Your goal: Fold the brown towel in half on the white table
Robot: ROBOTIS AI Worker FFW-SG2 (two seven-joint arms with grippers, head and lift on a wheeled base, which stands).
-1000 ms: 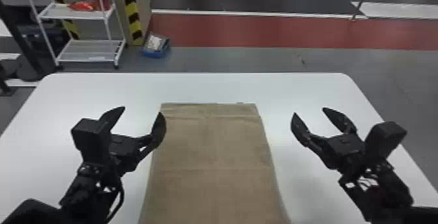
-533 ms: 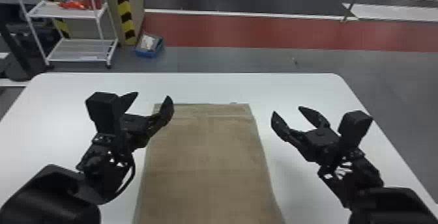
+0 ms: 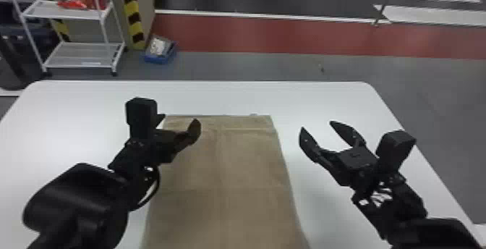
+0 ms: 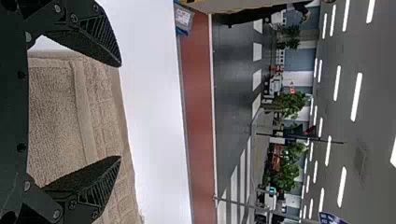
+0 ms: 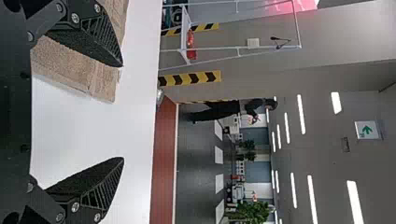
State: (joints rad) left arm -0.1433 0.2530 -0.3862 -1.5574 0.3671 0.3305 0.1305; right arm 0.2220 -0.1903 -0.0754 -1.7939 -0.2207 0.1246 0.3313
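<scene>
The brown towel [image 3: 227,179] lies flat and spread out on the white table [image 3: 325,96], its near end running out of the head view. My left gripper [image 3: 179,121] is over the towel's far left corner area, open and holding nothing. My right gripper [image 3: 318,132] stands open to the right of the towel, over bare table. In the left wrist view the towel [image 4: 51,112] shows behind and between the spread fingers of the left gripper [image 4: 120,111]. In the right wrist view the towel [image 5: 70,65] is partly behind one finger of the right gripper [image 5: 123,112].
Beyond the table's far edge [image 3: 217,81] are a white wire shelf [image 3: 83,54] holding a red item and a blue box [image 3: 159,58] on the floor. The left forearm [image 3: 76,201] reaches over the table's left part, beside the towel.
My left gripper has moved right, from beside the towel to over its far left part. The right gripper has come somewhat left, nearer the towel. The head view has shifted slightly.
</scene>
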